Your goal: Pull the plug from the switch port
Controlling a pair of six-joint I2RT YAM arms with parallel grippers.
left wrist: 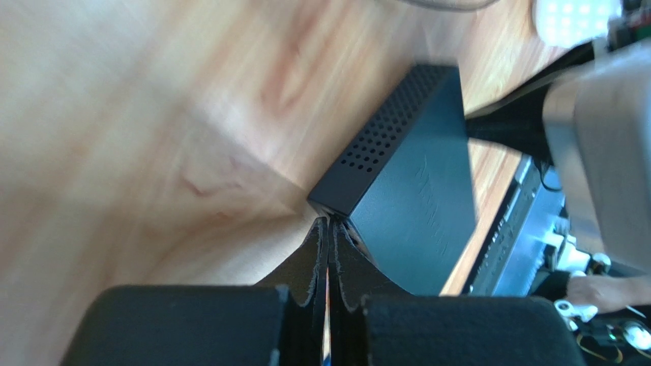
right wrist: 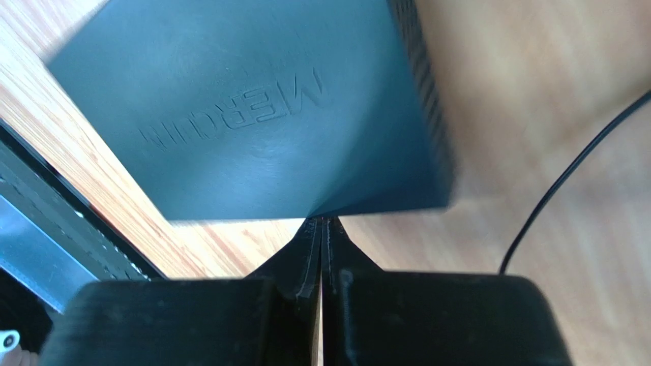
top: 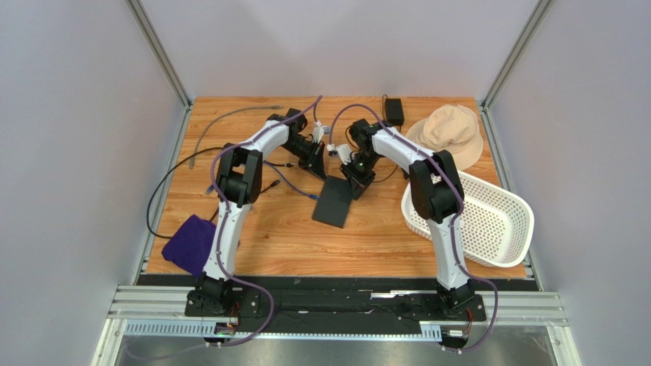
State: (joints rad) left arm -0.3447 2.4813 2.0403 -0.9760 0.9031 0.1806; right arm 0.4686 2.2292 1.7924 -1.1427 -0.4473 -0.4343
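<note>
Top external view has the switch (top: pixel 334 201) lying flat mid-worktop (top: pixel 260 244), at both arms' tips. Left pincer (left wrist: pixel 329 229) and right pincer (right wrist: pixel 322 227) are each clenched on nothing, left tips at a corner of the box, right tips midway along a side edge. Best pin the box with one, open the other, then draw the plug straight out; whether a plug is seated I cannot tell. Matte-black slab, vent holes down one narrow side, embossed lettering on top
</note>
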